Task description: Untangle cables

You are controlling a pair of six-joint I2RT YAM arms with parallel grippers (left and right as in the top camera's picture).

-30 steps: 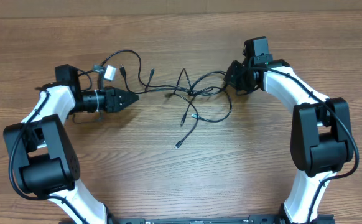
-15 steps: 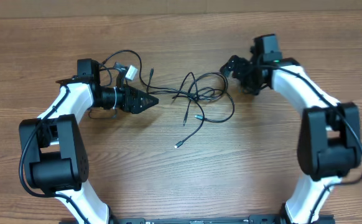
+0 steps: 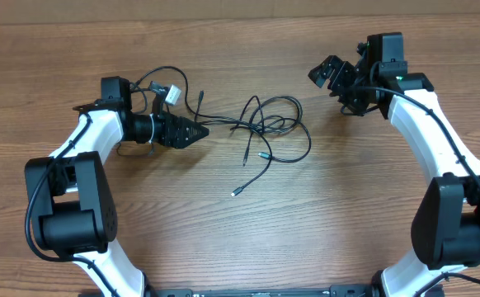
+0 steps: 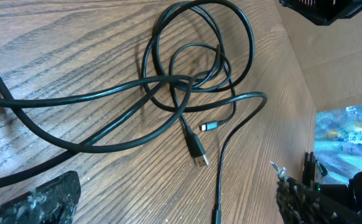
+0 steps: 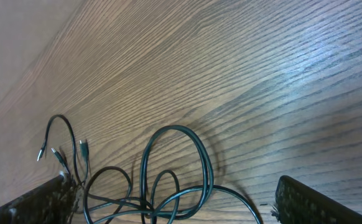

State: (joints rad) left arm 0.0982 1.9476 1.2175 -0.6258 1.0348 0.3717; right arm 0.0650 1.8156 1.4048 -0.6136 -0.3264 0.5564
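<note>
The cables (image 3: 261,125) lie as a loose knot of thin black cords on the wooden table (image 3: 141,223), between the two arms. Plug ends trail toward the front (image 3: 235,193). My left gripper (image 3: 200,132) is open just left of the knot. In the left wrist view its jaws (image 4: 175,183) stand wide, with the loops (image 4: 168,79) ahead and one strand on the table between the fingers, ungripped. A silver-tipped plug (image 4: 209,126) lies past them. My right gripper (image 3: 331,82) is open, back-right of the knot and apart from it. Its view (image 5: 173,186) looks down on a tall loop (image 5: 175,129).
Another cord loop sits behind the left wrist. The table's back edge (image 3: 223,15) runs along the top. Both arm bases stand at the front corners.
Both grippers have opened. The left arm shifted right toward the knot. The right arm has pulled away to the back right, and the cords have slackened.
</note>
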